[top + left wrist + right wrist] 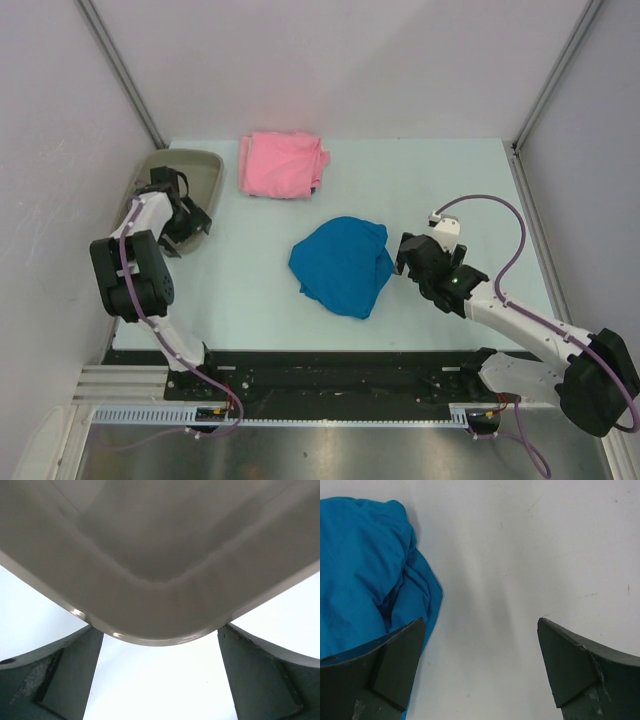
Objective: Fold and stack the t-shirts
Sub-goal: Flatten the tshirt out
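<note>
A bright blue t-shirt (340,265) lies crumpled in a heap at the middle of the table. A light pink t-shirt (282,163) rests folded at the back. My right gripper (403,257) hovers at the blue heap's right edge, open and holding nothing. In the right wrist view its left finger (380,670) overlaps the blue t-shirt (360,570), and bare table fills the gap of the right gripper (480,630). My left gripper (194,222) is open over the near right corner of the grey-beige tray (205,165); the left gripper (160,647) grips nothing.
The tray's rounded corner (160,580) fills the left wrist view, its rim just beyond the fingers. White walls with metal posts enclose the table on three sides. The tray sits at the back left, close to the left wall.
</note>
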Robot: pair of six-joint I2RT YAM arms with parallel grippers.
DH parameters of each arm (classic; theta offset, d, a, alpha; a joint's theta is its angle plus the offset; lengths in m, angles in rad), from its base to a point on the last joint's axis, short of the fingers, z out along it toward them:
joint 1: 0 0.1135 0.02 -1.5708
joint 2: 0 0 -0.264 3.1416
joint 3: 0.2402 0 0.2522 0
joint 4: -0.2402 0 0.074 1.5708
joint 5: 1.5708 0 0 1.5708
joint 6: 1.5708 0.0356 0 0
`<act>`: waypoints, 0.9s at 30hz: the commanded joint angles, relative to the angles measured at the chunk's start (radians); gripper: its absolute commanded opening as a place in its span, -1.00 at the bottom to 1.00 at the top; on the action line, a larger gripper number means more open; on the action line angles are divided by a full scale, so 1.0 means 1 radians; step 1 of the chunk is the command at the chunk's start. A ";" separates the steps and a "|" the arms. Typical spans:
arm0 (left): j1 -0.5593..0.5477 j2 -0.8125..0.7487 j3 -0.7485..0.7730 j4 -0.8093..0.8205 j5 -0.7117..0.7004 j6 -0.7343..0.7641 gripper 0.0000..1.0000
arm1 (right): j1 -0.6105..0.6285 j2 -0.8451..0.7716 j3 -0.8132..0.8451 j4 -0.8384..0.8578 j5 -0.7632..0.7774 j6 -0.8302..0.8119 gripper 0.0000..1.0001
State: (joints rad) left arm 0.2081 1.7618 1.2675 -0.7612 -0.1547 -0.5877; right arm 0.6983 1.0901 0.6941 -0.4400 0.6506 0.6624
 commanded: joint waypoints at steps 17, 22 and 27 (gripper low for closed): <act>0.016 0.225 0.509 -0.052 0.033 0.117 1.00 | 0.013 -0.050 0.056 -0.025 0.075 0.023 0.99; -0.071 -0.045 0.287 0.090 0.073 0.102 0.99 | 0.030 -0.036 0.103 -0.029 0.054 -0.055 1.00; -0.248 -0.491 -0.144 0.337 0.147 0.078 0.99 | 0.040 -0.010 0.125 0.041 -0.101 -0.214 0.99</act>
State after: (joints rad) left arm 0.1104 1.6405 1.3354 -0.6312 -0.0929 -0.4957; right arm 0.7349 1.0611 0.7696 -0.4576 0.6525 0.5785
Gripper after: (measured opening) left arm 0.996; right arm 0.994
